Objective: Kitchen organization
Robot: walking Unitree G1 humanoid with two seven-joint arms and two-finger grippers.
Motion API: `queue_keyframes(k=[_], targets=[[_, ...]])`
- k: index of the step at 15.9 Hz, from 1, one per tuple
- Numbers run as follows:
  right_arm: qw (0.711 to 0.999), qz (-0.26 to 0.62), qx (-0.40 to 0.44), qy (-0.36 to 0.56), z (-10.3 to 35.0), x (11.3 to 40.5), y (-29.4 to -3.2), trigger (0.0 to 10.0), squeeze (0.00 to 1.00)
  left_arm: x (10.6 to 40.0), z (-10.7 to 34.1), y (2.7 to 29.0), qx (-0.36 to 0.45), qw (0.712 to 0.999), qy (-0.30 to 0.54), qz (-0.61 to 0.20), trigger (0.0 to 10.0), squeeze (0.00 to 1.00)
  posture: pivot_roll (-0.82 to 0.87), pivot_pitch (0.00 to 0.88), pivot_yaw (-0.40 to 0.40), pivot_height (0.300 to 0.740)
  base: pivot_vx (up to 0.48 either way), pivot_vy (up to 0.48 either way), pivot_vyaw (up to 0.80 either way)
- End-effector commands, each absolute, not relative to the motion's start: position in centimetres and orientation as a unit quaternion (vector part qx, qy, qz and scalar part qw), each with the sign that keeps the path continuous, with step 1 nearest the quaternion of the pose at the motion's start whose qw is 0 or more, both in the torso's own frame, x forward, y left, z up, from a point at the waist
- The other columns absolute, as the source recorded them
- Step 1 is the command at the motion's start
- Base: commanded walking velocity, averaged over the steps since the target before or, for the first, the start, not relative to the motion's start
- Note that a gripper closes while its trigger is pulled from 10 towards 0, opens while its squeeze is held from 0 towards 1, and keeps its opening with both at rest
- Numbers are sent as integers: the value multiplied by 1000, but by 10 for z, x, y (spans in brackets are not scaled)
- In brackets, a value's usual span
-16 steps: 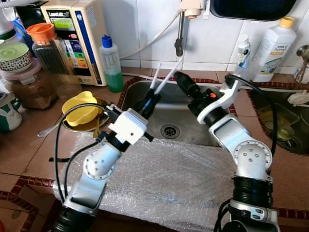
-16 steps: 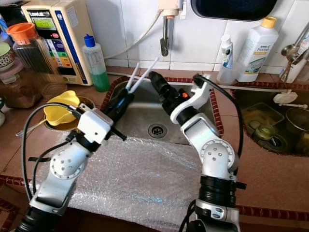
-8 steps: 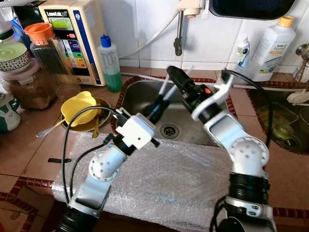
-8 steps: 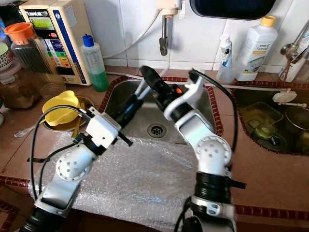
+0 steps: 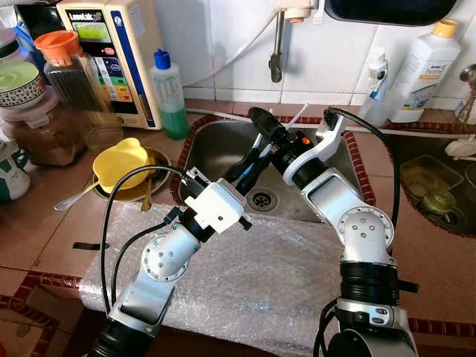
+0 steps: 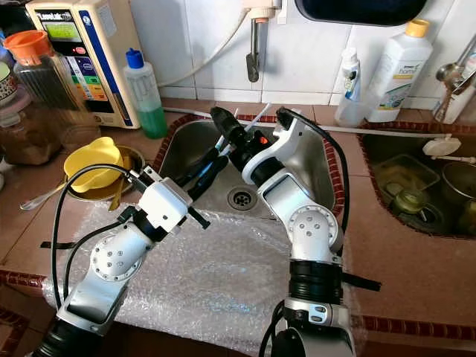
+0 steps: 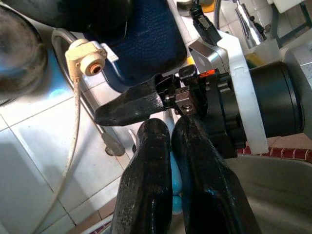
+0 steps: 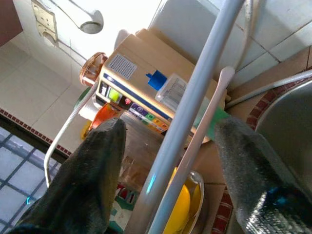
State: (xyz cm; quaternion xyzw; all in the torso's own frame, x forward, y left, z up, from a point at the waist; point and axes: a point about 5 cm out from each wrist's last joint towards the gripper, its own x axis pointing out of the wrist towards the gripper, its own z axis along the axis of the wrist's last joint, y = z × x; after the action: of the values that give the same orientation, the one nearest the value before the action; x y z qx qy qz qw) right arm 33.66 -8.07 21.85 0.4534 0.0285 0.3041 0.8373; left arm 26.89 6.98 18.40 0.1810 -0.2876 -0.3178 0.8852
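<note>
Left eye view: right gripper (image 5: 262,123), jaws spread, has swung beside left gripper (image 5: 249,160) pinching white sticks (image 8: 195,102).

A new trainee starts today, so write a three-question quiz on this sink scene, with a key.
1. True or false: the left hand is shut on the sticks.
2. The right hand is: A) open around the sticks; B) shut on a cup; C) hanging idle at the robot's side.
3. What fixture are both hands above?
Key: 1 true; 2 A; 3 the sink.
</note>
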Motion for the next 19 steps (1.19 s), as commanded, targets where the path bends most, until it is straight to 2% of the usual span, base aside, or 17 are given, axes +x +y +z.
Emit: queue_keyframes(k=[1,4,5,6,7,11,12,13,15,16,18,19], targets=[[841,298,452,25,221,338,-81,0,0,268,185,70,188,882,-290,-320,0,0,16,60,36,740,0,0,0],[846,284,450,23,222,340,-84,0,0,268,184,70,190,882,-289,-321,0,0,12,61,38,740,0,0,0],[851,278,445,24,222,341,-85,0,0,268,184,69,194,880,-289,-323,510,0,12,61,39,740,0,0,0],[866,262,424,32,219,344,-89,0,0,269,183,69,209,876,-289,-325,2353,0,12,61,40,740,0,0,0],[876,249,411,35,218,346,-92,0,0,269,182,70,219,873,-288,-326,2863,0,13,61,39,740,0,0,0],[885,232,401,36,218,349,-97,0,0,274,181,76,244,870,-287,-317,3608,0,14,61,38,740,0,0,0],[887,231,399,37,218,350,-97,0,0,274,180,75,248,869,-286,-318,4588,0,15,61,38,740,0,0,0],[888,230,397,37,218,350,-97,0,0,273,180,75,249,869,-286,-318,4902,0,15,61,37,740,0,0,0],[887,231,398,37,219,350,-96,0,0,272,178,74,251,868,-287,-318,8745,0,15,61,38,740,0,0,0],[887,230,398,37,219,350,-96,0,0,272,177,73,253,868,-286,-318,10000,0,15,61,38,740,0,0,0],[887,230,399,37,219,351,-96,0,0,273,176,74,253,869,-284,-315,10000,0,14,61,38,740,0,0,0],[886,228,401,37,219,351,-96,0,0,274,176,74,249,872,-283,-313,10000,588,11,62,39,740,0,0,0]])
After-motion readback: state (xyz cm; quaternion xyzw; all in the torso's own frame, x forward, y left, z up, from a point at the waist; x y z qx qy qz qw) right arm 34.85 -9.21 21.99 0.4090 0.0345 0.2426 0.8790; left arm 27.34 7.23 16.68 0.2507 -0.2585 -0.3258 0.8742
